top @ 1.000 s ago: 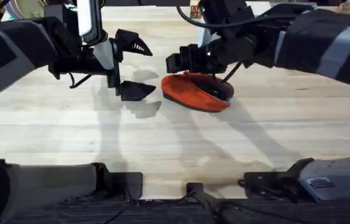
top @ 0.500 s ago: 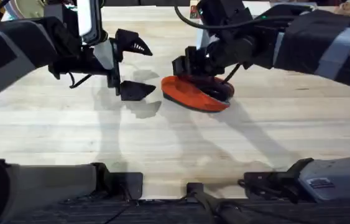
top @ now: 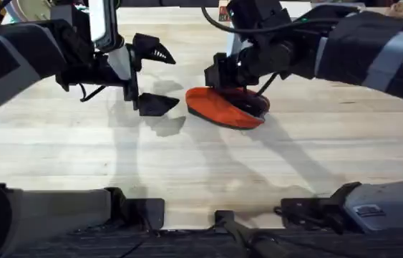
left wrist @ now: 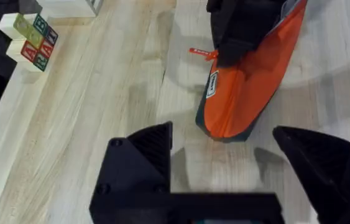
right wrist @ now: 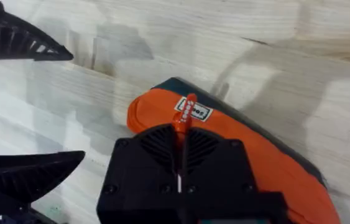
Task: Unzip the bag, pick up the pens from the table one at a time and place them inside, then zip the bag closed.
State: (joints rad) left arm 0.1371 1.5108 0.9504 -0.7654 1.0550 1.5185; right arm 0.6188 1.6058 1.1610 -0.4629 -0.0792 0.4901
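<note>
The orange bag [top: 219,107] lies on the table [top: 187,165] near the middle. My right gripper [top: 214,74] hangs over the bag's left end, shut on the orange zipper pull [right wrist: 187,115]. In the right wrist view the bag [right wrist: 274,168] runs away under the fingers, its label [right wrist: 193,111] beside the pull. My left gripper [top: 157,79] stands open just left of the bag, nothing between its fingers [top: 159,104]. In the left wrist view the bag [left wrist: 249,93] lies ahead of the open left gripper [left wrist: 224,162], with the right gripper [left wrist: 243,28] on top. The pens are out of view.
Wooden letter blocks [left wrist: 32,40] sit near the middle of the table's far edge. Bare planks stretch in front of the bag toward the arm bases [top: 137,211]. Cables trail from the right arm [top: 373,50] behind the bag.
My right gripper has closed on the zipper pull. The bag's left end now lies flatter. The left arm has not moved.
</note>
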